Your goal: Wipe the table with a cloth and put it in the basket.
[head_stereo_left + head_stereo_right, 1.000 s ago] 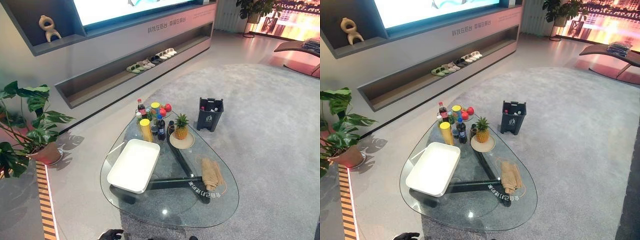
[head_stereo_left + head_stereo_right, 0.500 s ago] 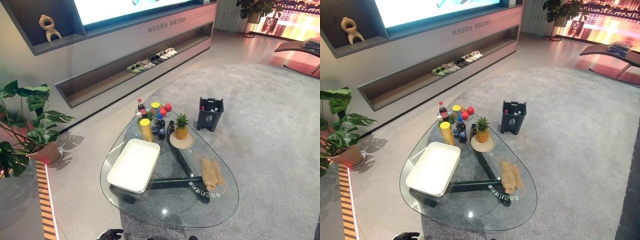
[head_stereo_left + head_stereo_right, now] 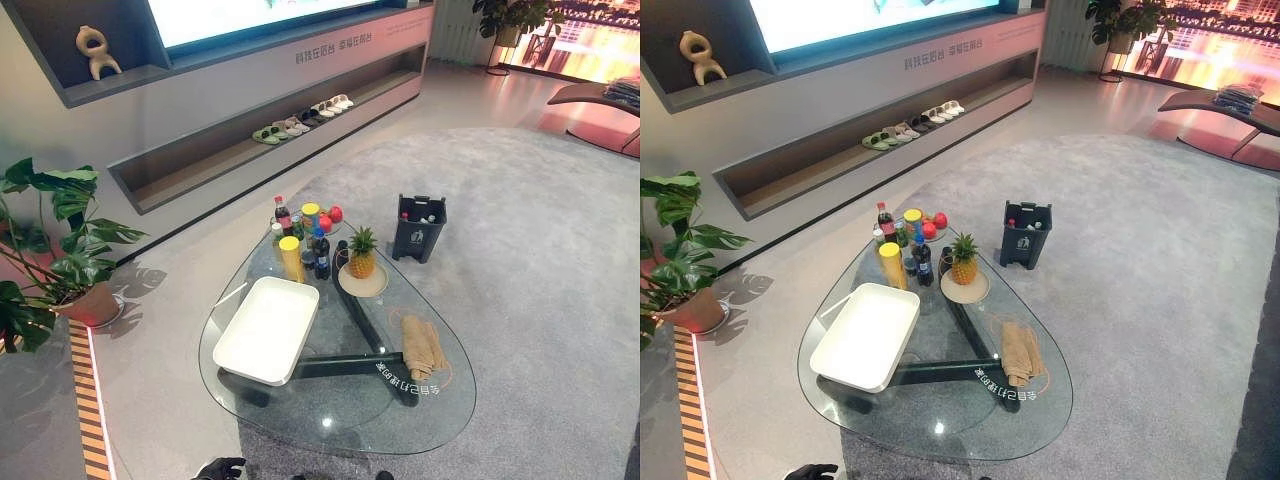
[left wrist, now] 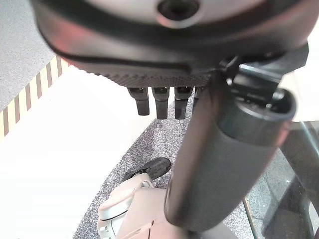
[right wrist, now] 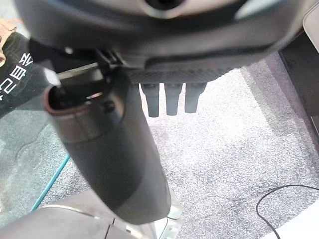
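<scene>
A tan cloth [image 3: 424, 347] lies bunched on the right side of the glass table [image 3: 340, 420]. An empty white rectangular basket [image 3: 268, 330] stands on the table's left side, well apart from the cloth. My left hand [image 3: 220, 467] hangs low in front of the table's near edge, far from both. In the left wrist view its fingers [image 4: 160, 102] point straight down over the carpet and hold nothing. In the right wrist view my right hand [image 5: 169, 74] also hangs open, with its fingers [image 5: 171, 102] straight over the carpet beside the table's edge.
Bottles, cans and red fruit [image 3: 305, 232] crowd the table's far end, beside a pineapple on a plate [image 3: 361, 258]. A dark bin [image 3: 420, 228] stands on the carpet beyond. A potted plant [image 3: 60, 260] is at the left, and a low shelf with shoes [image 3: 300, 122] runs along the wall.
The whole view has shifted very slightly. Cloth, basket and both hands stay where they were.
</scene>
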Robot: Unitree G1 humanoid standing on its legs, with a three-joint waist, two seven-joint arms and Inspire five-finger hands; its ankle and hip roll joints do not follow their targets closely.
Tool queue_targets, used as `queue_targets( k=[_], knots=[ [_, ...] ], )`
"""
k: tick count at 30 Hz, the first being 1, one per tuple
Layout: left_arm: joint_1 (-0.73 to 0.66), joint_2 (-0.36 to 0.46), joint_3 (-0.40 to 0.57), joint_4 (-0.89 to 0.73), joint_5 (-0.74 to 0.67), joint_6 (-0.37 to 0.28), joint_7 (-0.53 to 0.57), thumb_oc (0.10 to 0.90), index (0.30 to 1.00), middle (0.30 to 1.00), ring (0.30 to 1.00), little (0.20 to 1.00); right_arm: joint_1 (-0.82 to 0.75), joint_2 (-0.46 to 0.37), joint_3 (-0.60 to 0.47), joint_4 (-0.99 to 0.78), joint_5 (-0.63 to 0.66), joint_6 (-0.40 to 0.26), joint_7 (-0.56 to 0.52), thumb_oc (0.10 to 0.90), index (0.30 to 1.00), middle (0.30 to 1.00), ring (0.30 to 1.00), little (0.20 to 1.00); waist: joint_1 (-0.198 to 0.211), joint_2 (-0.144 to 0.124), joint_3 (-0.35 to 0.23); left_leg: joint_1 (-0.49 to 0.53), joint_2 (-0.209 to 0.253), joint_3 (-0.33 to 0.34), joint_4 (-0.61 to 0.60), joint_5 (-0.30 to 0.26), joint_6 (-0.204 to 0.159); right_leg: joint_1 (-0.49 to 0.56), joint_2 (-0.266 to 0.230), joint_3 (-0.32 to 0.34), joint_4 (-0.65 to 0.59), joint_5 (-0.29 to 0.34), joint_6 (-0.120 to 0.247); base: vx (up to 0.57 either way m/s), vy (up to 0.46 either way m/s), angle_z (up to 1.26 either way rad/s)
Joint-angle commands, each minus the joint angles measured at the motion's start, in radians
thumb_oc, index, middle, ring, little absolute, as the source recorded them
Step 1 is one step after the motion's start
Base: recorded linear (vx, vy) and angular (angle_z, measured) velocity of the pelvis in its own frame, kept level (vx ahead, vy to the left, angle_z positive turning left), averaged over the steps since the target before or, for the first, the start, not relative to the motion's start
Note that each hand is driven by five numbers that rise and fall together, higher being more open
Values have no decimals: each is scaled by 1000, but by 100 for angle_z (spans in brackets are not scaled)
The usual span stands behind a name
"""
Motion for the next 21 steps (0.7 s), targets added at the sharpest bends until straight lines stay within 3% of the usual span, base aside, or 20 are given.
queue_targets(
  k=[1, 5, 11, 16, 21],
  knots=[
    [-69, 4, 13, 43, 37, -36, 6, 800, 900, 900, 900, 900, -67, -23, 16, 43, -24, 5, 6, 800, 900, 900, 900, 900, -4, -28, 25, -7, -47, 21, 1, -51, 15, 29, 2, -44, 5, -21, 34, 85, -6, 0],
    [-67, 12, 15, 25, 5, -43, 13, 800, 900, 900, 900, 900, -69, -38, 24, 29, -19, 12, 11, 800, 900, 900, 900, 900, -6, -23, 44, -36, -46, 25, 1, -38, 11, -3, 2, -33, 5, -7, 37, 8, 4, 0],
    [-189, 19, -21, -33, -127, -46, 77, 800, 900, 900, 900, 900, -183, -62, 71, -3, 36, 38, -2, 800, 900, 900, 900, 900, -21, 9, 199, -180, -55, 12, 1, 16, 28, -169, 8, -6, 23, 36, 19, -232, 27, -3],
    [-258, 39, -31, -44, -156, -43, 77, 800, 900, 900, 900, 900, -222, -75, 94, -16, 52, 47, -2, 800, 900, 900, 900, 900, -26, 23, 277, -245, -58, 4, 1, 53, 28, -270, 20, -4, 125, 9, 5, -142, 2, 0],
    [-324, 53, -49, -76, -221, -53, 82, 800, 900, 900, 900, 900, -260, -102, 105, -25, 89, 57, -3, 800, 900, 900, 900, 900, -25, 25, 356, -454, -78, -15, 225, 40, 6, -447, 11, -23, 326, -49, -13, -147, -29, 4]
  ],
)
